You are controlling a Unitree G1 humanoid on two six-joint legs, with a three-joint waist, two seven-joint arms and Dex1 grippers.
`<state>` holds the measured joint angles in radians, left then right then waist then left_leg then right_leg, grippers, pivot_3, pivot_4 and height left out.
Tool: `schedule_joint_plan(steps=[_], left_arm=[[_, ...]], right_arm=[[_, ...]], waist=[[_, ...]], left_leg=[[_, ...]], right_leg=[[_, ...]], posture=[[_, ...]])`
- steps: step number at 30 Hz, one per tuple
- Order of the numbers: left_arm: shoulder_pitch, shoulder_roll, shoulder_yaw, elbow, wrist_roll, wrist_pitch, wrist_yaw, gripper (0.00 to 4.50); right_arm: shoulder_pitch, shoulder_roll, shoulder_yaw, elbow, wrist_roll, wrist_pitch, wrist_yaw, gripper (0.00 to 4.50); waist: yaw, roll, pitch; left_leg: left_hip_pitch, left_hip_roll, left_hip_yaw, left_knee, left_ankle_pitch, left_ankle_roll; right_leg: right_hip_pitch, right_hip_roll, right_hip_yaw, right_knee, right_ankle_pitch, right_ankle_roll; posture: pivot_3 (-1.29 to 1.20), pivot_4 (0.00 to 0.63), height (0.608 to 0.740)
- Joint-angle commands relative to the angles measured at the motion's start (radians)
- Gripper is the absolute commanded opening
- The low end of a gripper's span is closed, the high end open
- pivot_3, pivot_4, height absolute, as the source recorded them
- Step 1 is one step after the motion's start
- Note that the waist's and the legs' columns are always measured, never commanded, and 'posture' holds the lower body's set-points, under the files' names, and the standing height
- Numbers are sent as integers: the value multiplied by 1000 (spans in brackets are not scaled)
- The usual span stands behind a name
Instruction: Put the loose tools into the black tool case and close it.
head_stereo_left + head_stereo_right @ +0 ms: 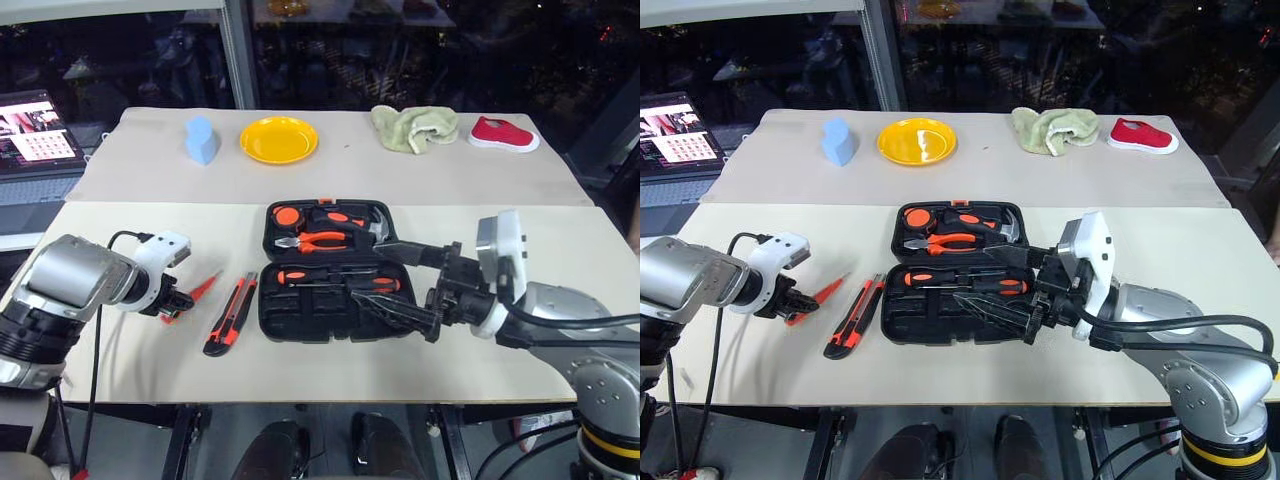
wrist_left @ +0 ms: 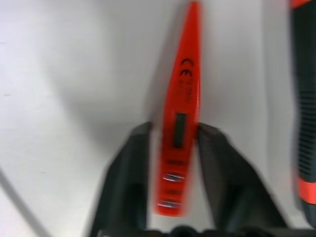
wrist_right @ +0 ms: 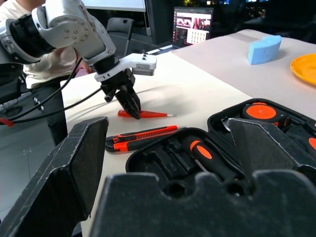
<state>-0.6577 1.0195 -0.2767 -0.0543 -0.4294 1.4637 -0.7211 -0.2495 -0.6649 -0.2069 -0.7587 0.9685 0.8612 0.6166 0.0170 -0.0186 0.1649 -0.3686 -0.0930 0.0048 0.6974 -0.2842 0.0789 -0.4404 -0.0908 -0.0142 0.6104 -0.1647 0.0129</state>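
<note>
Tester screwdriver (image 2: 180, 118): red. Utility knife (image 1: 230, 316): orange and black. Tool case (image 1: 300, 320): black. Plate (image 1: 279, 139): yellow. Tabletop (image 1: 130, 340): beige. Cloth (image 1: 414, 127): pale green.

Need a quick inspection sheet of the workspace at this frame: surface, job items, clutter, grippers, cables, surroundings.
Surface: two beige tables butted together.
Job's things: black tool case lies open, pliers, tape measure and screwdrivers seated inside; utility knife loose left of it; red tester screwdriver on the table.
Clutter: blue sponge, yellow plate, green cloth, red shoe on the far table.
Grippers: left gripper closing around the tester's rear end; right gripper open, over the case.
Cables: black cable hangs from the left arm.
Surroundings: laptop at far left.
</note>
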Motion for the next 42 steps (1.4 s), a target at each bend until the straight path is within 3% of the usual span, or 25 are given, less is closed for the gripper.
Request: schedule_joint_plan(steps=[1,6,11,17,20,27,31,36,38,42], left_arm=[[17,-28,-46,26,1,-15,-24,415],[13,-10,-51,64,37,-94,-50,415],[-74,11,-57,173,133,-334,-127,415],[-254,-31,-111,174,190,-687,-396,415],[-323,-79,-181,171,244,-791,-506,415],[-414,-223,-331,148,323,-791,-668,415],[-419,-303,-342,115,312,-728,-687,415],[-400,-320,-400,110,371,-734,-712,415],[-415,-349,-412,125,342,-608,-731,415],[-403,-361,-433,187,412,-677,-695,415]], right_arm=[[14,-27,-37,-45,41,-26,-13,4500],[37,-64,-45,-51,54,-31,-14,4500],[70,-111,-36,-53,34,-36,0,4500],[126,-155,-27,-62,2,-44,12,4500],[154,-165,-31,-66,8,-44,14,4500],[186,-168,-51,-89,25,-32,-30,4500],[231,-164,-76,-120,66,-25,-77,4500],[277,-182,-115,-155,119,-31,-110,4500],[285,-184,-133,-151,130,-35,-134,4500],[313,-177,-146,-173,151,-42,-176,4500]], waist=[[2,1,-1],[8,4,-3],[15,4,-3],[27,-6,1],[22,-6,0],[15,-6,0],[8,-6,1],[6,-7,1],[5,-7,1],[5,-7,1]], left_leg=[[1,0,0,0,0,0],[1,0,0,0,0,0],[0,0,-1,0,-1,2],[-9,1,-3,3,0,0],[-21,-2,-1,7,2,12],[-25,-2,-1,7,3,14],[-25,-1,-1,7,3,14],[-24,0,-1,12,2,16],[-24,0,-1,14,2,17],[-24,0,-1,16,1,18]], right_leg=[[0,0,0,0,0,1],[1,-1,1,0,-1,1],[1,-1,-1,0,-3,4],[-5,-1,-2,-1,0,0],[-16,-2,-1,0,1,1],[-18,0,-4,-1,1,1],[-18,-1,-1,-2,0,1],[-16,-1,0,1,0,1],[-16,-1,0,1,0,1],[-15,0,-1,2,0,2]], posture=[[0,150,740],[0,150,740],[0,150,740],[0,150,740],[0,150,740],[0,150,740],[0,150,740],[0,150,740],[0,150,740],[0,150,740]])
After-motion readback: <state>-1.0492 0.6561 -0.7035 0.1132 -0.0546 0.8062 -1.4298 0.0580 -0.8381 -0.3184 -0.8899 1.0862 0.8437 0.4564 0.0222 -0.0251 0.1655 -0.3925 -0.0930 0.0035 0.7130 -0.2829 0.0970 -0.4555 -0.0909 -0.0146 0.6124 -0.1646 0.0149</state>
